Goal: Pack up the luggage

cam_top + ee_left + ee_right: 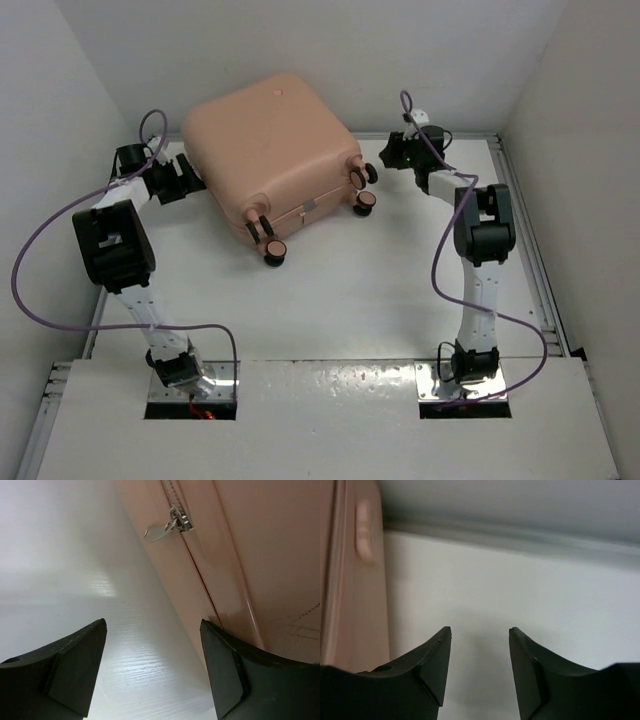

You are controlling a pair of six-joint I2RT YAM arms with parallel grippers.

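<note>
One luggage (272, 150), four dark wheels (272, 252), one zipper pull (159, 530); two robot arms (115, 245)

My left fingers (75, 670) are matt black. The luggage (275, 150) shell is smooth, slightly shiny plastic; its zipper pull (175, 522), metal. The table (125, 665) is glossy, fine-grained.

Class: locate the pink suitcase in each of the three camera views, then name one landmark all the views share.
Top external: luggage at upper centre, between the two arms.
Left wrist: luggage fills the right side, zipper pull near the top.
Right wrist: luggage is a strip along the left edge.
Shared landmark: the white table beside its shell.
</note>
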